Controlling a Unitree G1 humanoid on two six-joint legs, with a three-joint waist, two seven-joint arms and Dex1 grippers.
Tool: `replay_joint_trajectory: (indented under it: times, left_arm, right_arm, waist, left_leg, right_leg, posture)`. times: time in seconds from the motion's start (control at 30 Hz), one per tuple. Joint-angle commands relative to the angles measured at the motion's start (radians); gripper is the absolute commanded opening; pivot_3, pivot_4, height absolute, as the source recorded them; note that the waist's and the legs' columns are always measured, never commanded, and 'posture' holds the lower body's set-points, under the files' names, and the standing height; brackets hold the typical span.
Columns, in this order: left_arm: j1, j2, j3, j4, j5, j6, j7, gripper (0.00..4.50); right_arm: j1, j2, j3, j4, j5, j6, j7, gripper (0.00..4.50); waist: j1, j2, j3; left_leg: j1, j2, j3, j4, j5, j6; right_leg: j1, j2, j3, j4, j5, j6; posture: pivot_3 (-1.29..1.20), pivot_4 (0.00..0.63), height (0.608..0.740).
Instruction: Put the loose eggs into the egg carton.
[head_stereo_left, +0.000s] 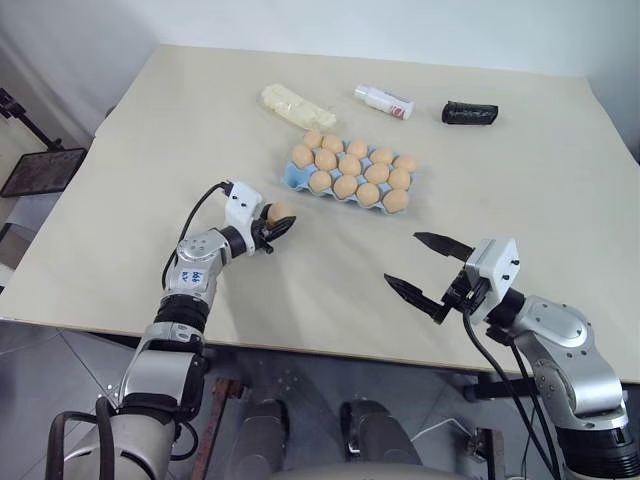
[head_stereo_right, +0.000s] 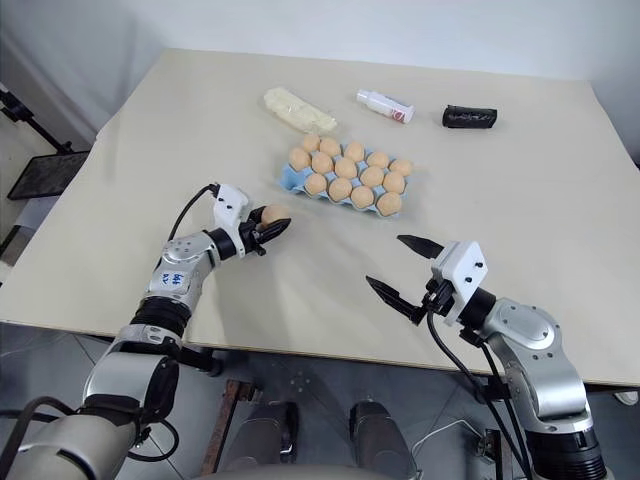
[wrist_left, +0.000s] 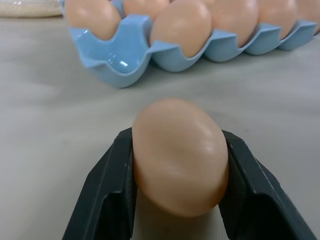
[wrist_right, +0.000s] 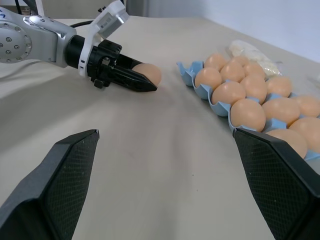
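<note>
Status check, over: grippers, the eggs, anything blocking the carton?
Left gripper shut on loose egg. Right gripper open, empty. Egg carton: one near-corner cup free. Path to it unobstructed.

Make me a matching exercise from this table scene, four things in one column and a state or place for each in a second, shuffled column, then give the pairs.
1. left gripper
2. right gripper
3. egg carton
4. black case

A. one corner cup empty
B. fingers wide open, holding nothing
C. far side of the table, beside the white bottle
D. shut on a loose egg

Pairs: 1-D, 2-B, 3-A, 4-C
</note>
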Motion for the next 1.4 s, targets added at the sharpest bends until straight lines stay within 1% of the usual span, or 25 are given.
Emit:
replay_joint_trajectory:
  times: [0.03, 0.1, 0.23, 0.4, 0.47, 0.5, 0.57, 0.7, 0.93, 1.07, 1.23, 1.33, 1.4]
  left_arm:
    - [-0.095, 0.003, 0.036, 0.002, -0.037, -0.059, -0.028, 1.83]
    - [-0.147, 0.001, 0.041, 0.047, -0.031, -0.069, -0.024, 1.83]
    - [-0.285, -0.013, 0.037, 0.221, 0.011, -0.082, 0.030, 1.83]
    - [-0.394, -0.041, 0.028, 0.383, 0.053, -0.071, 0.074, 1.83]
    - [-0.418, -0.047, 0.033, 0.421, 0.067, -0.075, 0.119, 2.42]
    - [-0.426, -0.049, 0.038, 0.434, 0.071, -0.081, 0.143, 2.58]
    - [-0.439, -0.048, 0.057, 0.453, 0.065, -0.070, 0.175, 3.21]
    - [-0.443, -0.050, 0.067, 0.466, 0.071, -0.064, 0.164, 4.46]
    - [-0.416, -0.017, 0.075, 0.461, 0.083, -0.081, 0.152, 4.46]
    - [-0.396, 0.017, 0.103, 0.436, 0.053, -0.128, 0.078, 4.46]
    - [-0.304, 0.109, 0.144, 0.360, 0.005, -0.173, -0.099, 4.46]
    - [-0.259, 0.145, 0.154, 0.327, -0.006, -0.173, -0.138, 4.46]
    - [-0.222, 0.179, 0.158, 0.315, -0.001, -0.170, -0.129, 4.46]
  right_arm:
    - [0.006, 0.005, -0.015, -0.040, 0.005, -0.010, -0.014, 4.50]
    - [0.008, 0.005, -0.017, -0.042, 0.005, -0.011, -0.019, 4.50]
    - [0.009, 0.005, -0.018, -0.043, 0.004, -0.012, -0.027, 4.50]
    - [0.008, 0.007, -0.018, -0.056, 0.003, -0.006, -0.041, 4.50]
    - [0.015, 0.007, -0.022, -0.070, 0.005, -0.003, -0.052, 4.50]
    - [0.018, 0.007, -0.024, -0.075, 0.005, -0.002, -0.056, 4.50]
    - [0.029, 0.008, -0.029, -0.083, 0.006, -0.002, -0.065, 4.50]
    - [0.040, 0.010, -0.028, -0.095, 0.010, 0.000, -0.077, 4.50]
    - [0.029, 0.013, -0.019, -0.086, 0.014, -0.003, -0.078, 4.50]
    - [0.031, 0.015, -0.011, -0.087, 0.014, -0.003, -0.076, 4.50]
    - [0.041, 0.020, -0.009, -0.088, 0.016, -0.004, -0.072, 4.50]
    - [0.044, 0.023, -0.006, -0.086, 0.015, -0.005, -0.069, 4.50]
    - [0.043, 0.025, -0.003, -0.080, 0.017, -0.005, -0.066, 4.50]
  waist:
    - [0.001, 0.000, 0.000]
    - [0.002, -0.001, 0.000]
    - [0.002, -0.001, 0.000]
    - [-0.001, -0.001, 0.001]
    - [-0.001, -0.001, 0.001]
    - [-0.002, -0.002, 0.001]
    - [-0.002, -0.002, 0.001]
    - [0.001, -0.002, 0.001]
    - [-0.001, -0.002, 0.001]
    - [-0.002, -0.002, 0.001]
    - [-0.004, -0.002, 0.001]
    - [-0.001, -0.002, 0.001]
    - [0.000, -0.002, 0.001]
  left_leg:
    - [-0.001, 0.000, 0.000, 0.000, 0.000, 0.000]
    - [-0.001, 0.000, 0.000, 0.000, 0.000, 0.000]
    - [-0.001, -0.001, 0.001, 0.000, 0.000, 0.000]
    - [-0.001, -0.001, 0.002, -0.001, 0.000, 0.000]
    - [-0.002, -0.001, 0.002, -0.001, 0.000, 0.000]
    - [-0.002, -0.001, 0.002, -0.001, 0.000, 0.000]
    - [-0.002, -0.001, 0.003, -0.001, 0.000, 0.000]
    - [-0.002, -0.001, 0.004, -0.001, 0.000, 0.000]
    - [-0.001, -0.001, 0.004, -0.001, 0.000, 0.000]
    - [-0.001, -0.001, 0.004, -0.001, 0.000, 0.000]
    - [-0.001, 0.000, 0.005, -0.001, 0.000, 0.000]
    - [-0.001, 0.000, 0.005, -0.001, 0.000, 0.000]
    - [-0.001, 0.000, 0.004, 0.000, 0.000, 0.000]
  right_leg:
    - [-0.001, 0.000, 0.000, 0.000, 0.000, 0.000]
    - [-0.001, 0.000, 0.000, 0.000, 0.000, 0.000]
    - [0.000, 0.000, 0.000, -0.001, 0.000, 0.000]
    - [-0.002, 0.000, 0.000, -0.001, 0.000, 0.001]
    - [-0.003, 0.000, 0.000, -0.001, 0.000, 0.001]
    - [-0.003, 0.000, 0.000, -0.001, 0.000, 0.001]
    - [-0.004, 0.001, 0.001, 0.000, 0.000, 0.001]
    - [-0.004, 0.000, 0.000, 0.001, 0.000, 0.001]
    - [-0.004, 0.001, 0.001, 0.001, 0.000, 0.001]
    - [-0.004, 0.001, 0.000, 0.001, 0.000, 0.001]
    - [-0.004, 0.000, 0.000, 0.002, 0.000, 0.001]
    - [-0.005, 0.000, 0.001, 0.002, 0.000, 0.001]
    - [-0.004, 0.000, 0.001, 0.003, 0.000, 0.001]
  posture:
    - [0.00, 0.150, 0.740]
    - [0.00, 0.150, 0.740]
    - [0.00, 0.150, 0.740]
    - [0.00, 0.150, 0.740]
    - [0.00, 0.150, 0.740]
    - [0.00, 0.150, 0.740]
    - [0.00, 0.150, 0.740]
    - [0.00, 0.150, 0.740]
    - [0.00, 0.150, 0.740]
    - [0.00, 0.150, 0.740]
    - [0.00, 0.150, 0.740]
    - [0.00, 0.150, 0.740]
    - [0.00, 0.150, 0.740]
